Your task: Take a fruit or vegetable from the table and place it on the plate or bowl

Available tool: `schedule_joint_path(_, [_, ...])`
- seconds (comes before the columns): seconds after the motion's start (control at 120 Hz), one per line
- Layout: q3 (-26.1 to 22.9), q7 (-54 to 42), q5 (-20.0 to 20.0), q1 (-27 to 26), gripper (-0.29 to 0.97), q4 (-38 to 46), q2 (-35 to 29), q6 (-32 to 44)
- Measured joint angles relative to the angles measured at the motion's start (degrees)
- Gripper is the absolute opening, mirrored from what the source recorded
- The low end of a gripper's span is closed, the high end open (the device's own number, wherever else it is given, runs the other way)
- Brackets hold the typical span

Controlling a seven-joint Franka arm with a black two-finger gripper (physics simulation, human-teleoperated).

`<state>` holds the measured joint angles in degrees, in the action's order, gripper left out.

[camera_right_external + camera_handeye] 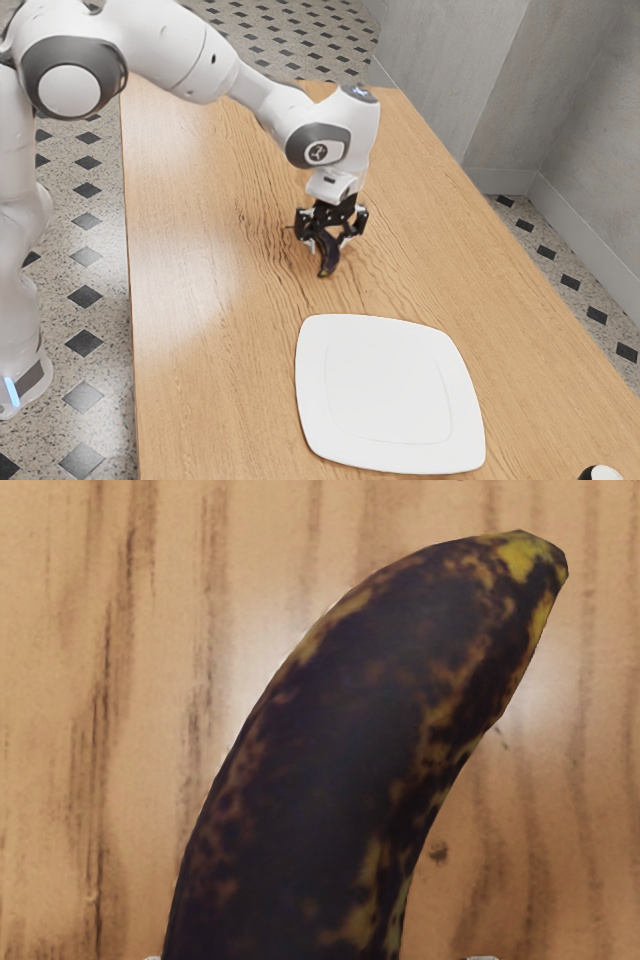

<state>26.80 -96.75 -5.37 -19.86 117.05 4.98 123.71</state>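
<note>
A very ripe banana (328, 262), nearly black with a few yellow patches, lies under my gripper (329, 240) on the middle of the wooden table (200, 300). The black fingers are open on either side of it, and it lies flat on the wood. In the wrist view the banana (370, 780) looms large right under my hand, its yellowish tip away from me, with wood grain behind it. The white square plate (390, 392) lies flat on the table, nearer the front edge and to the exterior view's right of the gripper, apart from the banana.
A small white and black object (601, 473) peeks in at the table's front right corner. Grey walls (520, 80) run along the table's far right side. Bare wood surrounds the plate and stretches to the exterior view's left.
</note>
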Motion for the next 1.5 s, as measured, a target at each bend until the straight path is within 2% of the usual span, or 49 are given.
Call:
schedule_joint_path(0.1, [-0.08, -0.05, -0.69, -0.15, 0.19, 0.03, 0.39, 0.45])
schedule_joint_path(0.208, [-0.15, -0.05, -1.28, -0.23, 0.14, 0.1, 0.35, 0.8])
schedule_joint_path(0.35, [-0.1, 0.0, -1.63, -0.7, 0.16, 0.05, -1.58, 0.72])
schedule_joint_path(0.525, [-0.83, 0.68, -1.7, -1.45, 0.16, -0.02, -8.09, -1.62])
schedule_joint_path(0.575, [-0.9, 1.16, -1.6, -3.88, 0.16, -0.04, -9.67, -2.27])
schedule_joint_path(0.683, [-0.95, 2.53, -1.36, -15.09, 0.16, -0.71, -11.22, -3.29])
schedule_joint_path(0.75, [-1.57, 3.34, -1.27, -17.77, 0.16, -1.35, -11.41, -3.7])
schedule_joint_path(0.883, [-2.23, 4.71, -1.2, -17.53, 0.16, -1.8, -11.27, -4.19])
schedule_joint_path(1.15, [-6.96, 6.71, -1.05, -17.73, 0.16, -2.39, -10.05, -4.51])
schedule_joint_path(1.308, [-10.58, 7.55, -1.06, -18.58, 0.16, -4.55, -7.62, -4.56])
schedule_joint_path(1.5, [-12.78, 8.32, -1.12, -20.17, 0.16, -7.29, -4.47, -4.67])
